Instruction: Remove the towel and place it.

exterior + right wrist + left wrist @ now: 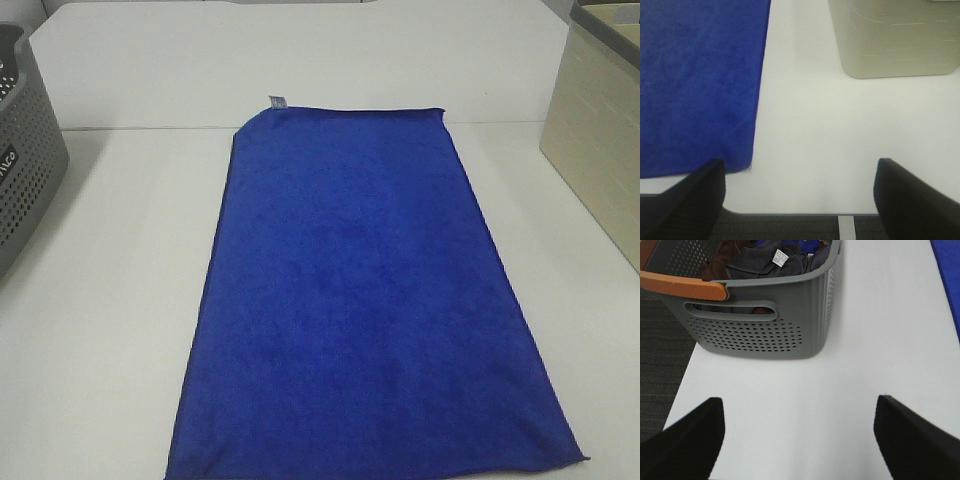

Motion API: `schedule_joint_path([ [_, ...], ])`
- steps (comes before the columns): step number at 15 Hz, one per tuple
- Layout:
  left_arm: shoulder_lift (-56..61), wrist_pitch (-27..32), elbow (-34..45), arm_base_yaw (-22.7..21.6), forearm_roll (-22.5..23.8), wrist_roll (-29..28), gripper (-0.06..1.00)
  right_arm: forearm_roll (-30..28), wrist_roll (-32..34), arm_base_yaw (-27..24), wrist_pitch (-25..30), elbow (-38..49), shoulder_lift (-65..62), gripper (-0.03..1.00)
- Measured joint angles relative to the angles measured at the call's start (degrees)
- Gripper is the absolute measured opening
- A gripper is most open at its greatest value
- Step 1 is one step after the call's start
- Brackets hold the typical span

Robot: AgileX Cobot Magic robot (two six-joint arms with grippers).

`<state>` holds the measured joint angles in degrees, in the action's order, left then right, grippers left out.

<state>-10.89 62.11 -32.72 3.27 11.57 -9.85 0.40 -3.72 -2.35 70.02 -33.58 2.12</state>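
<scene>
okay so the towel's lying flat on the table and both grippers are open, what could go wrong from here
1. The towel lies flat against the table, so open jaws may slide over it or pinch only a shallow fold that slips out.
2. It is large; lifted from one edge, it could drag and catch on the grey basket or the beige bin.
3. Its near edge sits close to the table's front edge, so a pull could tip it off.

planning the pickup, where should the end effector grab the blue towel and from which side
Probably the near right corner of the towel, coming from above on the right: it lies flat on the table, that hem is free, and the open right end effector is closest.
</scene>
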Motion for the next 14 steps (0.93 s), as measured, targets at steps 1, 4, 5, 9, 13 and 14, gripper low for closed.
schedule_joint_path([
  [1, 3.61, -0.06, 1.89, 0.00, -0.52, 0.00, 0.77, 0.00, 0.00, 0.00, 0.06, 1.03, -1.78, 0.79],
  [4, 11.12, -1.38, 3.61, 0.00, -2.98, 0.11, 0.77, -0.11, 0.00, 0.00, -4.01, 2.35, -2.41, 0.79],
  [5, 11.12, -1.49, 3.61, 0.00, -4.18, 0.80, 0.77, 0.06, 0.00, 0.11, -6.47, 3.27, -2.41, 0.79],
  [9, 11.12, -1.83, 3.72, 0.00, -11.92, 8.88, 0.77, 0.34, 0.00, 0.11, -8.71, 4.58, -2.41, 0.79],
  [13, 11.12, -1.83, 3.72, 0.00, -11.92, 9.00, 0.77, 0.40, 0.00, 0.11, -8.82, 4.58, -2.41, 0.79],
  [14, 11.12, -1.83, 3.72, 0.00, -11.57, 8.42, 0.77, 0.40, 0.00, 0.11, -8.82, 4.58, -2.41, 0.78],
])
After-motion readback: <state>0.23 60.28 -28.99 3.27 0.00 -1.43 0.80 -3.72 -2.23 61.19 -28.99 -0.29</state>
